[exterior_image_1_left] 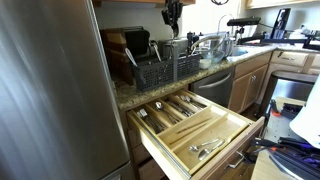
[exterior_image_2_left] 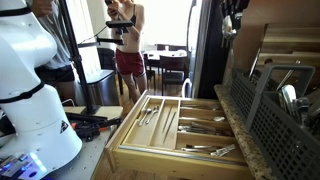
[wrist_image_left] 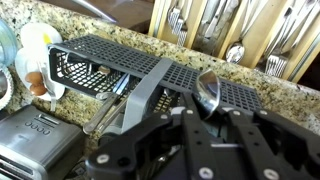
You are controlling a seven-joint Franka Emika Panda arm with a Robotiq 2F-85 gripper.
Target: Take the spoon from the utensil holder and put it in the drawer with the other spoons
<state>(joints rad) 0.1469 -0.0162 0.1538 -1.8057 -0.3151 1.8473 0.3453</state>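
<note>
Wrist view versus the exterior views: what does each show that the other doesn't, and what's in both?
Only the wrist view: a silver appliance near the utensil holder. Only the exterior views: the fridge, a standing person, the robot's white base. Shared: the spoon at the shut jaws, the utensil holder on the granite counter and the open drawer of cutlery.

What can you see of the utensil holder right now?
The utensil holder is a black, plastic-looking rectangular basket with openwork grid sides. It stands upright on the speckled stone counter, just above the open drawer. A few utensils stand in it. The gripper, shut on the spoon, is above it, not touching.
</note>
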